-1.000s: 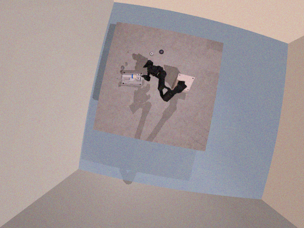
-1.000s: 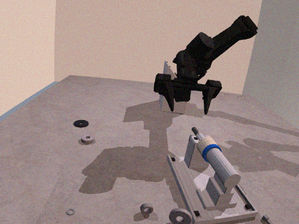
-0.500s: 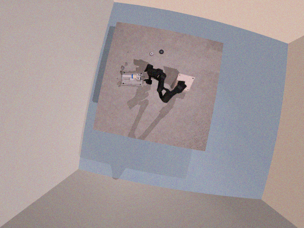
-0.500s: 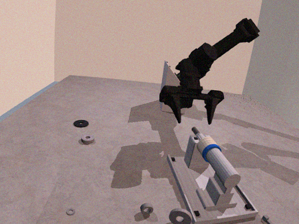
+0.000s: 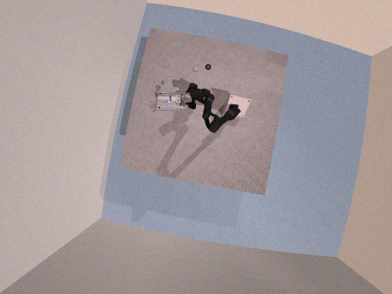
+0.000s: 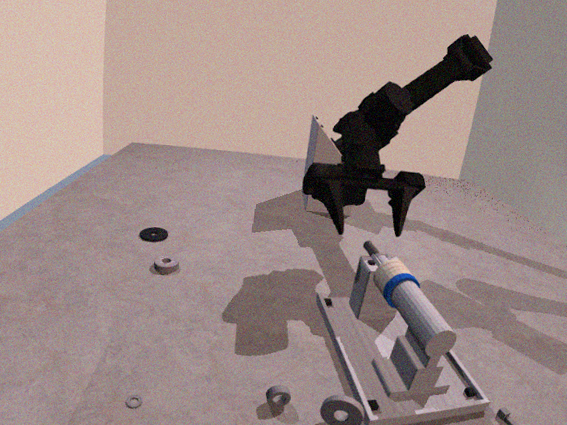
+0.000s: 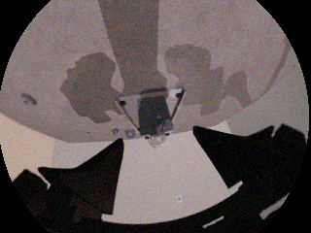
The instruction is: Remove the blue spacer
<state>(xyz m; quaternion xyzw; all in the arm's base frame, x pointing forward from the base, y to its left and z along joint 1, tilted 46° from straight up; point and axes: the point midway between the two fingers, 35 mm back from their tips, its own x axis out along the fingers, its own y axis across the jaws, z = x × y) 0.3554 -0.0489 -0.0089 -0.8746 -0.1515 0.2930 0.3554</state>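
Observation:
The big housing (image 6: pixel 421 316) (image 5: pixel 163 98) is a pale grey cylinder above a base plate (image 6: pixel 430 416) (image 5: pixel 169 109). The blue spacer (image 6: pixel 390 288) (image 5: pixel 171 98) is a ring against the housing's end. Cream spacers (image 6: pixel 385 276) sit beside it, on the side toward the arm. The shaft's dark end (image 6: pixel 369 248) sticks out past an upright support block (image 6: pixel 362 287). My gripper (image 6: pixel 369 234) (image 5: pixel 187 97) (image 7: pixel 158 136) is open and empty, its fingertips pointing down above and near the shaft end. The shaft inside the spacers is hidden.
A dark disc (image 6: pixel 153 234) (image 5: pixel 207 67) and a grey ring (image 6: pixel 166 265) (image 5: pixel 195 69) lie off to one side. A thick ring (image 6: pixel 327 413), a smaller ring (image 6: pixel 271 394) and a bolt (image 6: pixel 505 418) are near the base plate. A pale panel (image 6: pixel 321 149) (image 5: pixel 246 107) stands by the arm's base.

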